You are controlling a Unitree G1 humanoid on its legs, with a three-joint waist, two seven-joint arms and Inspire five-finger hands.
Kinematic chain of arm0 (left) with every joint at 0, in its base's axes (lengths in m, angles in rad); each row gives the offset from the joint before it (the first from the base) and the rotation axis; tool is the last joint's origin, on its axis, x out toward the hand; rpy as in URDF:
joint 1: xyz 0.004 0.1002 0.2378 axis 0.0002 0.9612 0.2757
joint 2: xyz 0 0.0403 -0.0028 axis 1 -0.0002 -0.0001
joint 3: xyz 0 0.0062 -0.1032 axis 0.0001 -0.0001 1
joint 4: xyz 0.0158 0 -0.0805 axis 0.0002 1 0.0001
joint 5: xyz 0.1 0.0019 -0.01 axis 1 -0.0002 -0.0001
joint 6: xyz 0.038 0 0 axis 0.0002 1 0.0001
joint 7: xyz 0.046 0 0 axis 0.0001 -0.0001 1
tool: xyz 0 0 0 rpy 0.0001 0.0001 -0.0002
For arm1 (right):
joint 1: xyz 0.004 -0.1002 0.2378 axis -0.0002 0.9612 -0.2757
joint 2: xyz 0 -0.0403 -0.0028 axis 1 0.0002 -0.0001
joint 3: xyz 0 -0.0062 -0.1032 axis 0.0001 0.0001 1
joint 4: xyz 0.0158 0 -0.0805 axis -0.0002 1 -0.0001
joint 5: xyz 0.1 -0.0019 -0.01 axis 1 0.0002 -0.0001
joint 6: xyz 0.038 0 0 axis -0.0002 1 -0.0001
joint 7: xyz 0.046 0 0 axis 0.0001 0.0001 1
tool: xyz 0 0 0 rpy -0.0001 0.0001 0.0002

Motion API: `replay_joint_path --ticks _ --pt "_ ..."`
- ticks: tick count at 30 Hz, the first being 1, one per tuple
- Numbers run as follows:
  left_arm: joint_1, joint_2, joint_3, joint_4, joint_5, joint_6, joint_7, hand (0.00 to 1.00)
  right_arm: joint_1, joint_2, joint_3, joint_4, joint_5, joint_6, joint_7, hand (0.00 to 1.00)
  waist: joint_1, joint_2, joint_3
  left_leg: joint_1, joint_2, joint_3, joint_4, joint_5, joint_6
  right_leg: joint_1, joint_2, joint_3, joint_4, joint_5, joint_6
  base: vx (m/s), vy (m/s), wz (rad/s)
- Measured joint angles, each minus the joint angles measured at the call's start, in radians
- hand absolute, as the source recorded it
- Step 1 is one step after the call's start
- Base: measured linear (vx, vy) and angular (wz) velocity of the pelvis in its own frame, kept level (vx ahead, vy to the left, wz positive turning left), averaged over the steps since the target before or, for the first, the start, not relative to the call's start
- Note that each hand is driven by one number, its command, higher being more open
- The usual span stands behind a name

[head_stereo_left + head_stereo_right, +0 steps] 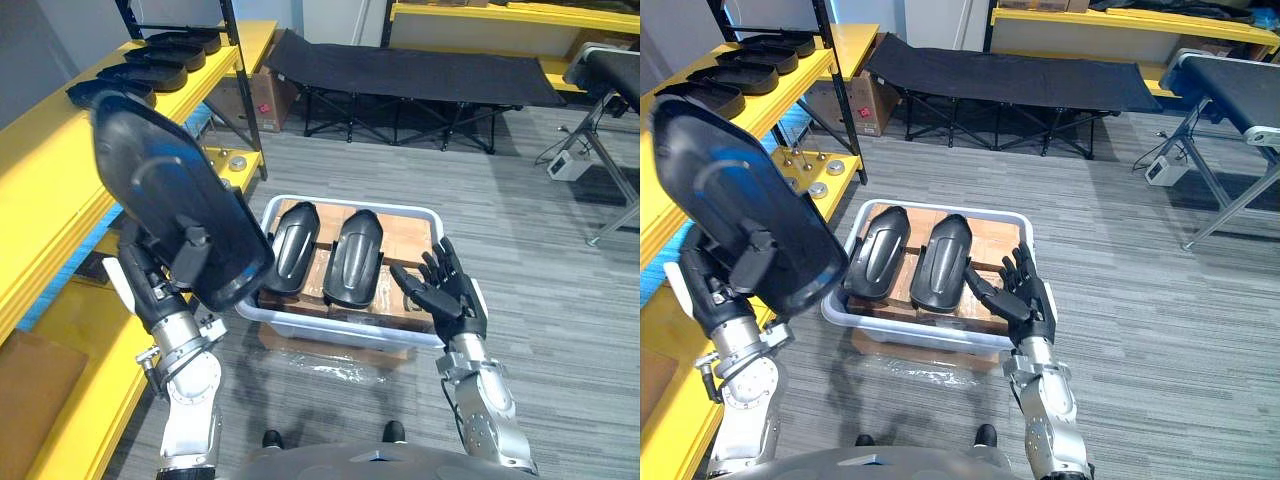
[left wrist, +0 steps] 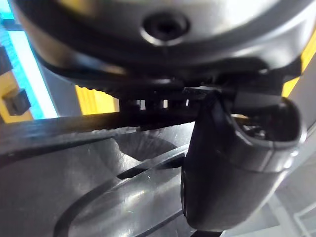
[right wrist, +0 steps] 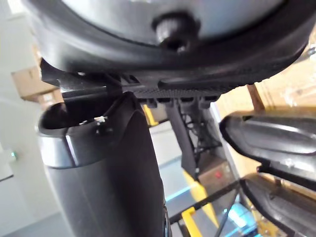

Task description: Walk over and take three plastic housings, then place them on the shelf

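glossy black oval plastic housing (image 1: 175, 200): gripped in left hand (image 1: 148, 283), tilted up | second housing (image 1: 292, 248), third housing (image 1: 356, 257): lying side by side, just beside right hand (image 1: 447, 292)

Yellow shelf (image 1: 40, 190) close on left, bin (image 1: 330, 325) ahead, bare floor (image 1: 560, 300) on right.

Silver-grey jointed forearms, bolted wrist cuffs, black segmented left hand (image 1: 148, 282) and right hand (image 1: 447, 292)

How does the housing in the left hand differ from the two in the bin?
Held housing is aloft in the left hand; bin housings rest in the white bin. Held housing is tilted steeply; bin housings lie flat, side by side. Both glossy black, elongated.
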Motion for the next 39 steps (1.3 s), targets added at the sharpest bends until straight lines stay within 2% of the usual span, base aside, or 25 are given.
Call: replay_joint_path --ticks 2,6,11,21,24,25,27,28,29,30,32,33,34,35,36,37,38,39 --pt "-0.001 -0.008 0.007 -0.06 0.0 -0.002 -0.002 0.0 -0.026 0.005 0.015 0.0 -0.001 -0.008 -0.001 1.0 0.008 0.0 0.0 -0.013 -0.001 -0.036 0.0 0.004 0.0 0.014 -0.001 -0.037 0.0 -0.006 0.001 -0.01 -0.021 0.53" --pt "0.006 -0.024 0.054 -0.13 -0.022 -0.005 -0.015 0.0 -0.101 0.005 0.052 0.006 -0.027 -0.012 -0.002 1.0 0.059 0.001 0.0 -0.04 -0.002 -0.118 0.0 0.025 -0.001 0.045 -0.001 -0.128 0.001 -0.022 0.003 0.0 -0.02 0.66" --pt "0.097 -0.047 0.153 -0.161 -0.044 -0.014 -0.025 0.0 -0.217 0.007 0.144 0.043 -0.036 -0.012 0.005 1.0 0.125 0.001 0.0 -0.056 -0.008 -0.177 0.0 0.033 -0.001 0.067 -0.002 -0.187 0.006 -0.037 0.005 0.0 -0.014 0.34" --pt "0.152 -0.059 0.171 -0.201 -0.042 -0.019 -0.047 0.0 -0.286 0.04 0.38 0.149 -0.021 -0.008 0.066 1.0 0.174 -0.005 -0.002 -0.062 -0.027 -0.233 0.0 0.037 0.003 0.101 -0.016 -0.249 0.006 -0.043 0.01 -0.01 -0.003 0.18" --pt "0.166 -0.059 0.172 -0.201 -0.041 -0.022 -0.054 0.0 -0.295 0.036 0.386 0.149 -0.021 -0.007 0.066 1.0 0.183 -0.006 -0.002 -0.069 -0.031 -0.255 0.011 0.037 0.004 0.115 -0.019 -0.278 0.017 -0.053 0.011 -0.02 -0.017 0.29" --pt "0.176 -0.059 0.173 -0.201 -0.049 -0.022 -0.068 0.0 -0.298 0.032 0.381 0.149 -0.02 -0.007 0.066 1.0 0.178 -0.008 -0.001 -0.091 -0.035 -0.259 0.03 0.017 0.01 0.127 -0.024 -0.308 0.026 -0.063 0.014 -0.06 -0.013 0.87" --pt "0.176 -0.056 0.167 -0.198 -0.066 -0.023 -0.121 0.0 -0.297 0.025 0.359 0.148 -0.021 -0.007 0.056 1.0 0.15 -0.009 0.002 -0.146 -0.01 -0.171 0.103 0.008 0.018 0.162 -0.03 -0.403 0.043 -0.08 0.024 -0.05 0.01 1.37" --pt "0.17 -0.053 0.16 -0.194 -0.073 -0.024 -0.157 0.0 -0.291 0.012 0.331 0.148 -0.021 -0.007 0.042 1.0 0.146 -0.009 0.002 -0.173 0.008 -0.11 0.133 0.021 0.031 0.182 -0.038 -0.464 0.065 -0.095 0.031 0.0 0.122 1.51" --pt "0.166 -0.053 0.159 -0.189 -0.085 -0.032 -0.189 0.0 -0.286 -0.004 0.307 0.148 -0.023 -0.007 0.027 1.0 0.156 -0.011 0.005 -0.17 0.0 -0.103 0.119 0.048 0.026 0.195 -0.05 -0.5 0.082 -0.105 0.035 0.01 0.151 1.25" --pt "0.166 -0.053 0.161 -0.187 -0.088 -0.041 -0.2 0.0 -0.286 -0.01 0.3 0.148 -0.03 -0.007 0.021 1.0 0.167 -0.01 0.005 -0.169 -0.008 -0.113 0.101 0.061 0.024 0.194 -0.056 -0.509 0.09 -0.106 0.036 0.02 0.156 0.88" --pt "0.159 -0.051 0.164 -0.187 -0.133 -0.064 -0.222 0.0 -0.286 -0.01 0.268 0.147 -0.068 -0.007 0.015 1.0 0.182 -0.009 0.011 -0.17 -0.038 -0.15 0.045 0.092 0.041 0.194 -0.078 -0.529 0.109 -0.108 0.037 -0.01 0.121 0.65" --pt "0.159 -0.051 0.163 -0.187 -0.141 -0.069 -0.229 0.0 -0.285 -0.01 0.266 0.147 -0.067 -0.007 0.015 1.0 0.181 -0.007 0.013 -0.17 -0.041 -0.155 0.041 0.092 0.041 0.194 -0.083 -0.53 0.12 -0.109 0.036 -0.03 0.146 0.62" --pt "0.151 -0.045 0.151 -0.185 -0.185 -0.086 -0.272 0.0 -0.268 -0.011 0.249 0.135 -0.056 -0.008 0.017 1.0 0.177 0.006 0.027 -0.168 -0.054 -0.178 0.041 0.094 0.045 0.191 -0.109 -0.512 0.186 -0.119 0.018 -0.02 0.117 0.76" --pt "0.138 -0.023 0.127 -0.185 -0.22 -0.102 -0.319 0.0 -0.235 -0.01 0.224 0.106 -0.034 -0.008 0.017 1.0 0.166 0.009 0.033 -0.169 -0.064 -0.209 0.044 0.094 0.052 0.18 -0.13 -0.448 0.26 -0.132 -0.003 -0.01 0.121 0.89" --pt "0.13 -0.006 0.115 -0.185 -0.241 -0.113 -0.345 0.0 -0.219 -0.007 0.213 0.088 -0.012 -0.009 0.019 1.0 0.157 0.006 0.035 -0.17 -0.07 -0.227 0.044 0.097 0.056 0.173 -0.139 -0.405 0.296 -0.138 -0.012 0.01 0.081 0.97" --pt "0.1 0.028 0.089 -0.177 -0.284 -0.133 -0.408 0.0 -0.193 -0.002 0.188 0.051 0.045 -0.01 0.034 1.0 0.147 0.003 0.043 -0.17 -0.076 -0.256 0.043 0.103 0.065 0.15 -0.144 -0.318 0.362 -0.154 -0.028 0.03 0.032 0.83" --pt "0.068 0.061 0.07 -0.173 -0.319 -0.144 -0.455 0.0 -0.178 0.003 0.169 0.015 0.076 -0.012 0.046 1.0 0.137 0.0 0.052 -0.173 -0.08 -0.272 0.04 0.107 0.07 0.137 -0.134 -0.249 0.389 -0.209 -0.024 0.03 -0.007 0.72" --pt "0.058 0.07 0.066 -0.173 -0.332 -0.153 -0.472 0.0 -0.178 0.003 0.169 -0.003 0.081 -0.012 0.049 1.0 0.127 -0.013 0.054 -0.174 -0.087 -0.274 0.04 0.112 0.073 0.138 -0.129 -0.228 0.387 -0.228 -0.021 0.01 -0.077 0.44"
